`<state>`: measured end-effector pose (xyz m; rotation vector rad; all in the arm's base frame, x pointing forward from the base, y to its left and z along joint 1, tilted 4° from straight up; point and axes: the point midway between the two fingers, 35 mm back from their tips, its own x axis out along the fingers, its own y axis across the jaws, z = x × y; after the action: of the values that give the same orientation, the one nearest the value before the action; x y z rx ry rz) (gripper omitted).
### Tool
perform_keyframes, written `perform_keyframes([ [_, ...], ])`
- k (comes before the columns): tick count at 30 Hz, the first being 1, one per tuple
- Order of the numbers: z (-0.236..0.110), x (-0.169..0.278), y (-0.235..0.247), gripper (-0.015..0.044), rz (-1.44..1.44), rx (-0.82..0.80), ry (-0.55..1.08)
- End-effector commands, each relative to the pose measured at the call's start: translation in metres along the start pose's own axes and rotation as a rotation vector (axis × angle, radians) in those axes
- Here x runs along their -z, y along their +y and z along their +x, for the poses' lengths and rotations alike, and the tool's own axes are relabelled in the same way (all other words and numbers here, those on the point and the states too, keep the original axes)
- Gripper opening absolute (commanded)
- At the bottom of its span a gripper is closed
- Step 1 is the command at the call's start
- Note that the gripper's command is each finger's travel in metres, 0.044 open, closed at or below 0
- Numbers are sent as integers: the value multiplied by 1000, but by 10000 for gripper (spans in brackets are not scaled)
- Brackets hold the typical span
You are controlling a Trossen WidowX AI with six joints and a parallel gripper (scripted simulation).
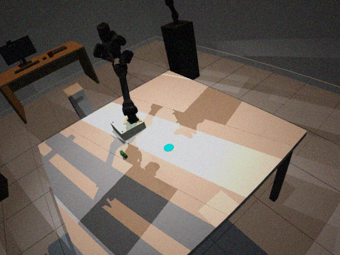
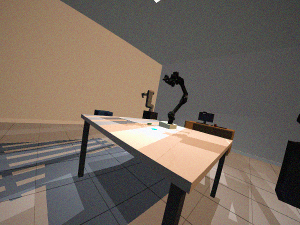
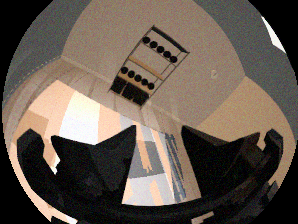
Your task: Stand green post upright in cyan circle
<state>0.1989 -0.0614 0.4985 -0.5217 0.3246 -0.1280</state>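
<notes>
green post [image 1: 123, 154]: lying flat on the desk, over toward the near-left part of the top, just in front of the arm's base plate. Nothing is touching it.
cyan circle [image 1: 168, 147]: flat on the pale strip that runs across the desk, off to the right of the post with bare top between them. Nothing stands in it.
post to circle: a straight open run along the desktop, only shadows across it.
base plate [image 1: 123, 132]: pale slab sitting right behind the post, closest solid thing to it.
arm [image 1: 124, 85]: rises from the plate and folds back high above the desk, so it's well clear of both post and circle.
tool [image 2: 168, 80]: way up in the air at the end of the arm, fingers partway spread with nothing between them; the wrist view mostly shows the desktop through the gap.
desk [image 1: 263, 158]: big top, post and circle both sit well in from every edge, lots of free surface to the right and front.
around the desk: a dark pedestal [image 1: 180, 48] just off the far corner, a wooden side table [image 1: 42, 63] with a monitor [image 1: 17, 50] further back left, tiled floor between.
</notes>
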Motion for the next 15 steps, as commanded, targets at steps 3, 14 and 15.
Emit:
perform_keyframes([
  [3, 67, 64, -4, 233, 39, -62, 239],
  [14, 142, 206, 14, 233, 134, -228, 661],
  [15, 145, 220, 17, 233, 143, -246, 697],
])
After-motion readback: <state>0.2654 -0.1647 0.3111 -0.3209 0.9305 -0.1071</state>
